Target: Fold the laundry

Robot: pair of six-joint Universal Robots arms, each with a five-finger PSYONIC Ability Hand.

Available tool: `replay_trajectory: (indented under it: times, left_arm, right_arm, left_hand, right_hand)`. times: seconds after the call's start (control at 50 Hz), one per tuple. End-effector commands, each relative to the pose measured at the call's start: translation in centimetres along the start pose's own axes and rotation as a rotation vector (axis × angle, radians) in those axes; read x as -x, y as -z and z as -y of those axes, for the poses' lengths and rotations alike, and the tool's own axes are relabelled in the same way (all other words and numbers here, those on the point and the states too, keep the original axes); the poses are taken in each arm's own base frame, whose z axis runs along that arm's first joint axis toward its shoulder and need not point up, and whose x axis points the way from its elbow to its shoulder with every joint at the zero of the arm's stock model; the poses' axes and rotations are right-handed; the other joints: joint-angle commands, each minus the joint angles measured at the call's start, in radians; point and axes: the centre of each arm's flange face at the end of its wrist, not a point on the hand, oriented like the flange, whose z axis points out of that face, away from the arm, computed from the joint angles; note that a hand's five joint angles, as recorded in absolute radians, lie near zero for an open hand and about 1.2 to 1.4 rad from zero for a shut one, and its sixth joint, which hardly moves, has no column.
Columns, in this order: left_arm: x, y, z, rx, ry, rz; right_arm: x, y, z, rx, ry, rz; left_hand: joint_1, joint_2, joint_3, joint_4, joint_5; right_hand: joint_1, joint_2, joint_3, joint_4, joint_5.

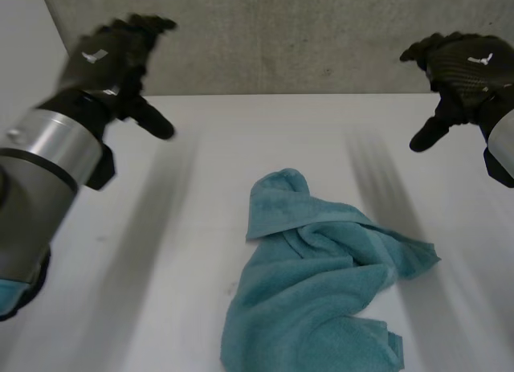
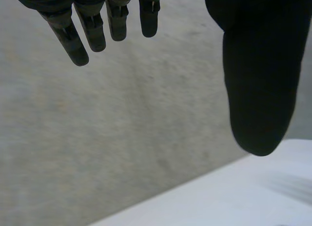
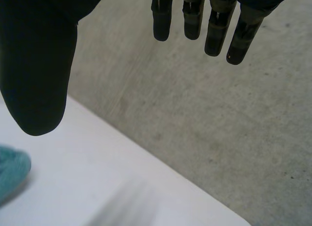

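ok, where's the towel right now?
Head view: the teal towel lies crumpled on the white table, slightly right of centre, nearer the camera than the left hand and right hand, touching neither.

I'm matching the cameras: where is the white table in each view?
Head view: the table lies under the crumpled teal towel.
Left wrist view: past the thumb of the left hand.
Right wrist view: past the thumb of the right hand, bearing the towel edge.
Shared landmark: grey wall along its far edge.
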Motion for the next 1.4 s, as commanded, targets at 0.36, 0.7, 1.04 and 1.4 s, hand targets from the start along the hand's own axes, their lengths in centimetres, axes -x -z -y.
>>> replay_trajectory:
  times: [0.36, 0.7, 1.04, 1.4]
  left_arm:
    - [-12.5, -3.7, -16.2, 0.259, -0.209, -0.415]
    - [-13.5, -4.7, -17.5, 0.222, -0.219, -0.388]
    - [-11.3, -2.6, -0.8, -0.197, -0.166, -0.226]
    - [-9.2, -0.5, 3.9, -0.271, -0.163, -0.182]
  right_arm:
    - [0.9, 2.0, -11.1, 0.439, 0.084, 0.149]
    - [-1.5, 2.1, -14.0, 0.469, 0.028, 0.089]
    - [-2.1, -1.4, -14.4, 0.487, -0.434, 0.199]
    - [11.3, -0.9, -16.5, 0.692, -0.702, 0.527]
  left_hand:
    - [0.086, 0.087, 0.086, 0.086, 0.062]
    - [1.217, 1.217, 1.216, 1.216, 1.192]
    - [1.217, 1.217, 1.216, 1.216, 1.192]
    - [1.217, 1.217, 1.216, 1.216, 1.192]
  right_hand:
    - [-0.028, -0.040, -0.039, -0.054, -0.065]
    - [-0.028, -0.040, -0.039, -0.054, -0.065]
    - [-0.028, -0.040, -0.039, -0.054, -0.065]
    - [-0.028, -0.040, -0.039, -0.054, -0.065]
